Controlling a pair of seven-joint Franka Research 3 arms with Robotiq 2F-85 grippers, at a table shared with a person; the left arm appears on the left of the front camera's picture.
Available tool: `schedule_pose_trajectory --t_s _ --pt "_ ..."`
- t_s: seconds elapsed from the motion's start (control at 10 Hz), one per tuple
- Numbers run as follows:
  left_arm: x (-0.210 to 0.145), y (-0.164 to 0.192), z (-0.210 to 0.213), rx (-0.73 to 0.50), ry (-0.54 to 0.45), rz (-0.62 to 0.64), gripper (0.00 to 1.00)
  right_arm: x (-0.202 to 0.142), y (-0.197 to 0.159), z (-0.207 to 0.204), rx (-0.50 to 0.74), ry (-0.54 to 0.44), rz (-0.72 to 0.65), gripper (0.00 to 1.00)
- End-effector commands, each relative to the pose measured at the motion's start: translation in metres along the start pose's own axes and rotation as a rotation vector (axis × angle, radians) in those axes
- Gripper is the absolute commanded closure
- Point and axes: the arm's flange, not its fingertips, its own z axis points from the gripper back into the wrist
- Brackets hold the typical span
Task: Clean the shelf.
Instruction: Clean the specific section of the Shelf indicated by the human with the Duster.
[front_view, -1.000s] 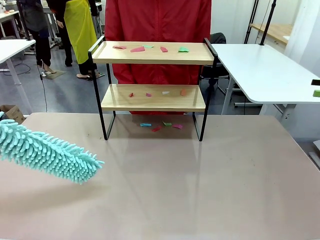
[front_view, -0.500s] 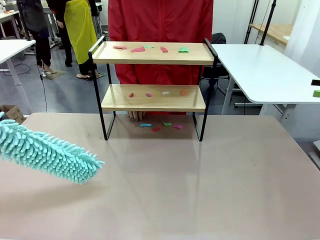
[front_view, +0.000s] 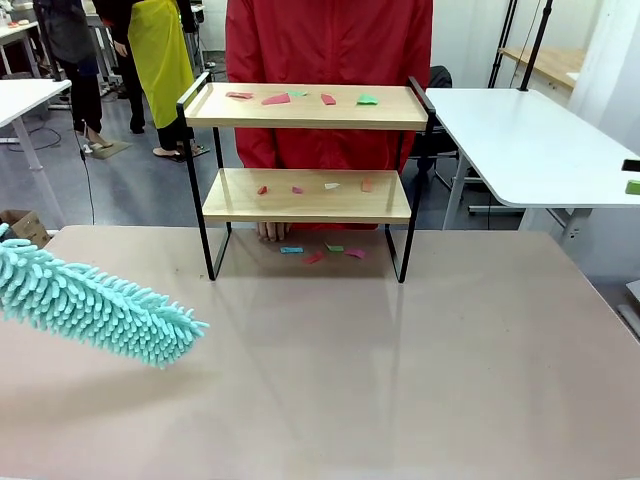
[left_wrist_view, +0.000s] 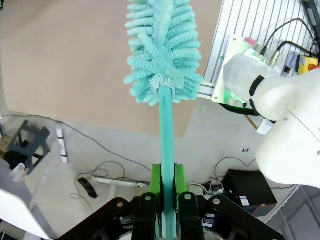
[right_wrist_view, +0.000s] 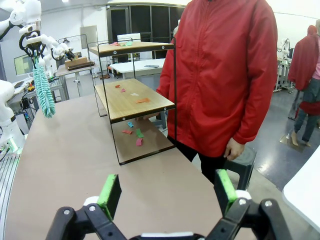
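The shelf (front_view: 392, 106) stands at the far middle of the table, with small coloured paper scraps (front_view: 275, 98) on its top board, more on the lower board (front_view: 240, 205) and some on the table beneath it. A fluffy teal duster (front_view: 100, 305) hangs over the table's left side, tilted down toward the right. My left gripper (left_wrist_view: 166, 170) is shut on the duster's teal handle (left_wrist_view: 166, 130). My right gripper (right_wrist_view: 167, 192) is open with nothing between its green pads (right_wrist_view: 110, 192); the shelf (right_wrist_view: 132, 105) lies ahead of it on the left.
A person in a red jacket (front_view: 325, 40) stands right behind the shelf, one hand (front_view: 270, 231) on the table's far edge. The brown table (front_view: 350, 370) is bare in front. A white table (front_view: 530, 140) stands at the right; other people stand at the back left.
The person behind the shelf has shifted slightly to the right, and a hand has come to rest at the table's far edge under the lower board. The duster has not moved.
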Motion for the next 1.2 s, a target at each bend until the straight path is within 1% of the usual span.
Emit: schedule_pose_trajectory --t_s 0.0,0.6,0.7,0.8,0.9,1.0,1.1 --pt "-0.002 0.000 0.004 -0.001 0.017 0.004 0.87 0.004 0.001 -0.001 0.001 0.000 0.007 0.00" --pt "-0.002 0.000 0.004 -0.001 0.017 0.004 0.87 0.004 0.001 -0.001 0.001 0.000 0.007 0.00" --pt "0.000 0.000 0.000 0.000 0.000 0.000 0.87 0.004 0.001 -0.001 0.001 0.000 0.007 0.00" --pt "-0.003 -0.013 -0.013 -0.056 -0.088 0.000 0.87 0.004 0.001 -0.001 0.001 0.000 0.007 0.00" --pt "0.000 -0.022 -0.017 -0.069 -0.141 -0.021 0.87 0.004 0.001 -0.001 0.001 0.000 0.007 0.00" --pt "0.008 -0.017 -0.010 -0.069 -0.162 -0.057 0.87 0.004 0.001 -0.001 0.001 0.000 0.007 0.00" --pt "0.015 -0.022 -0.013 -0.088 -0.220 -0.062 0.87 0.004 0.001 -0.001 0.001 0.000 0.007 0.00"
